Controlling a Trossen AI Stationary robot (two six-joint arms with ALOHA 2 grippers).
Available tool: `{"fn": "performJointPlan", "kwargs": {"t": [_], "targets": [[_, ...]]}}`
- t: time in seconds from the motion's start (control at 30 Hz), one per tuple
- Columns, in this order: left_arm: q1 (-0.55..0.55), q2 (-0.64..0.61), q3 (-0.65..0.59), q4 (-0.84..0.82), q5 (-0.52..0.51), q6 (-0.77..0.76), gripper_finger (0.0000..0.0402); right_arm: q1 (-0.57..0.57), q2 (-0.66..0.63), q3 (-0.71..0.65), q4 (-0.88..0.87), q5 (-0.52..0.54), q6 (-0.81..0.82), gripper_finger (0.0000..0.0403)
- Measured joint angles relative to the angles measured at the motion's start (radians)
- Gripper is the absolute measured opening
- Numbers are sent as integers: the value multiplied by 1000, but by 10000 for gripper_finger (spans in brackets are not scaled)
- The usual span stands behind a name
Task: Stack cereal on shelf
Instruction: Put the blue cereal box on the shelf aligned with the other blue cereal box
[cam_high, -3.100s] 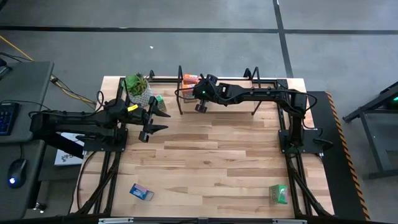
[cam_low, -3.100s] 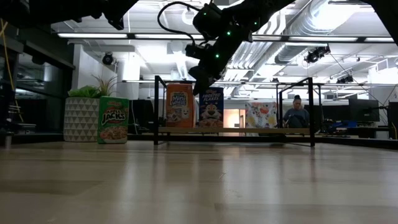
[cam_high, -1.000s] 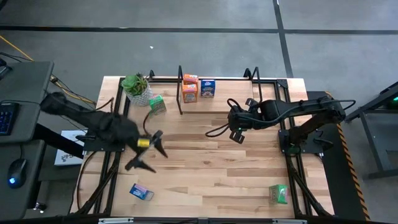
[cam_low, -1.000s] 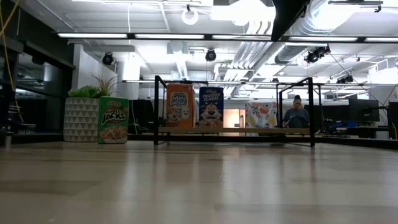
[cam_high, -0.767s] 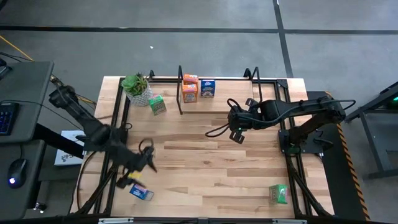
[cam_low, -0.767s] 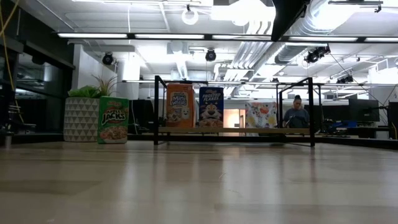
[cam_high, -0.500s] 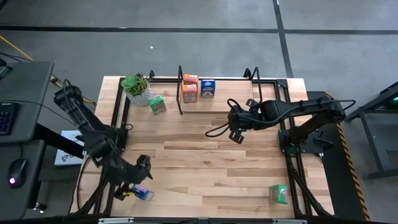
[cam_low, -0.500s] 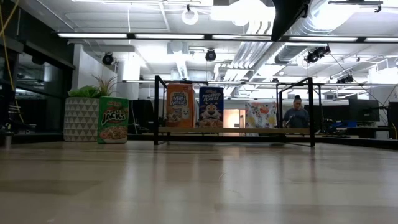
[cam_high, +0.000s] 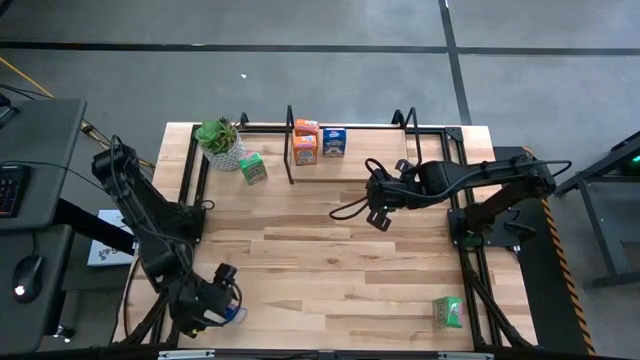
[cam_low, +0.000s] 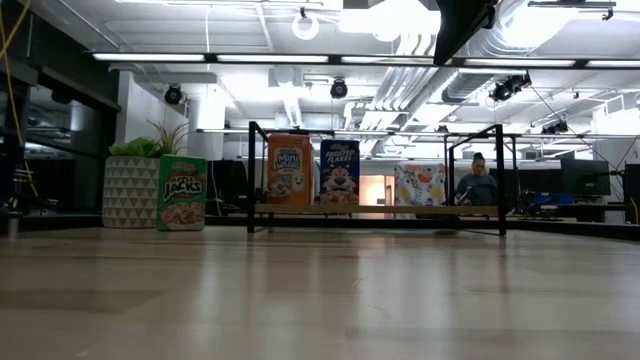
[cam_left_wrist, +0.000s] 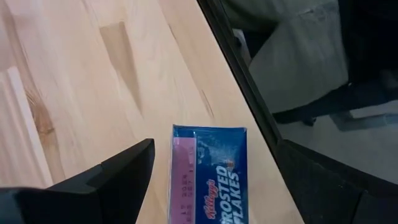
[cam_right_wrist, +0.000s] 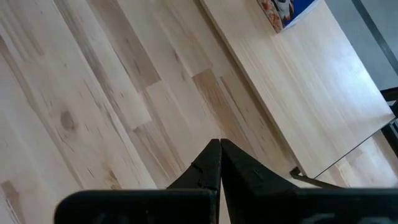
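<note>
A blue cereal box (cam_left_wrist: 208, 177) lies flat near the table's near left corner; it also shows in the high view (cam_high: 237, 314). My left gripper (cam_left_wrist: 214, 152) is open just above it, one finger on either side and apart from it; in the high view it is at the near left (cam_high: 220, 298). My right gripper (cam_high: 375, 216) is shut and empty above the table's right middle. On the shelf (cam_high: 400, 131) at the far edge stand two orange boxes (cam_high: 304, 149) and a blue box (cam_high: 334, 141). A green box (cam_high: 253, 167) stands on the table left of the shelf. Another green box (cam_high: 448, 312) lies near right.
A potted plant (cam_high: 220, 138) stands at the far left, beside the standing green box (cam_low: 182, 192). The shelf board (cam_low: 400, 210) is bare right of its blue box (cam_low: 339, 172). The table's near edge (cam_left_wrist: 249, 106) runs close beside the lying blue box. A person (cam_low: 476, 183) sits in the room beyond.
My left gripper has swung from the table's left middle toward the near edge and down toward the lying blue box, and now stands over it. The box has stayed in place.
</note>
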Motion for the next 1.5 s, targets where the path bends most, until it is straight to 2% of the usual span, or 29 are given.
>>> {"fn": "performJointPlan", "kwargs": {"t": [0.27, 0.47, 0.73, 0.87, 1.03, 1.23, 1.5], "targets": [[-3, 57, -11, -78, 10, -10, 328, 0, 0, 0, 3, 0, -2, 0], [18, 118, -20, -76, 28, 6, 328, 0, 0, 0, 3, 1, -4, 0], [23, 135, -20, -78, 36, 73, 320, 0, 0, 0, 3, 1, -2, 0], [23, 135, -20, -78, 36, 97, 295, 0, 0, 0, 3, 1, -4, 0], [23, 135, -11, -82, 36, 132, 241, 0, 0, 0, 3, 1, -4, 0], [65, 135, 73, -111, 34, 224, 184, 0, 0, 0, 4, 1, -4, 0], [188, 134, 273, -266, -117, 483, 150, 0, 0, 0, 18, 26, -21, 0]]}}
